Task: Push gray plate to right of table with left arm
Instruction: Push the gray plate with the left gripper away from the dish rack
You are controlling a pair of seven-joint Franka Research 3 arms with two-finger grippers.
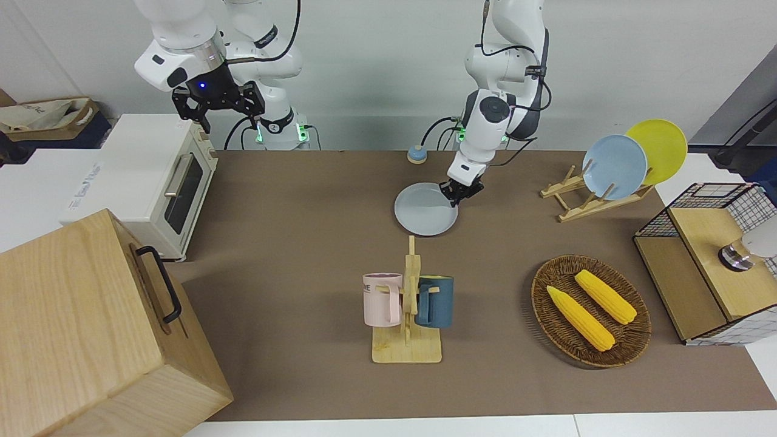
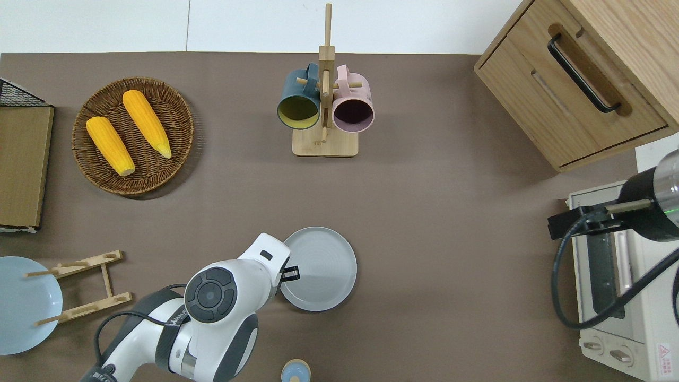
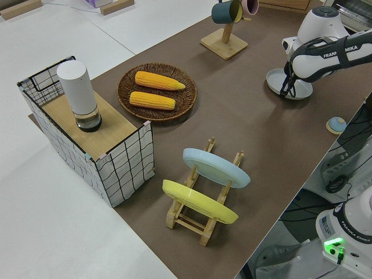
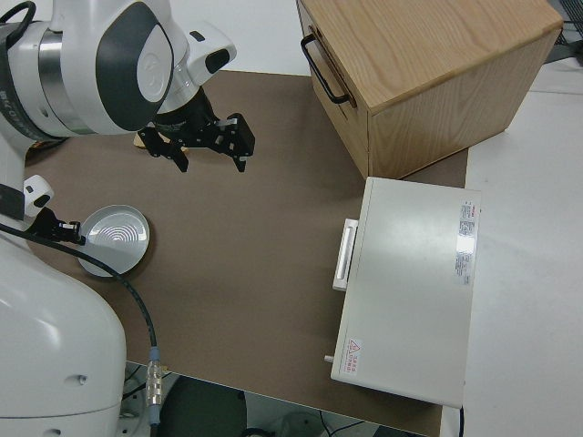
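- The left gripper (image 2: 290, 274) is down at the rim of the gray plate (image 2: 321, 268), on the plate's edge toward the left arm's end of the counter (image 2: 435, 223); its fingers look close together, with nothing held between them.
- The plate therefore lies from the gripper toward the right arm's end, which is the way the push should go. Being round, it has no long axis to line up.
- The plate lies flat about mid-counter, near the robots' edge, nearer to the robots than the mug rack (image 2: 325, 101), with bare counter between it and the toaster oven (image 2: 618, 276).
- I judge the push is only partly done, as a long stretch of counter remains.
- The left arm is the nearer one; the right gripper (image 1: 218, 100) is parked, its fingers spread wide.
- Hidden: in the overhead view the arm's wrist covers the contact point, so I cannot tell whether the fingertips press the rim from outside or rest on it.
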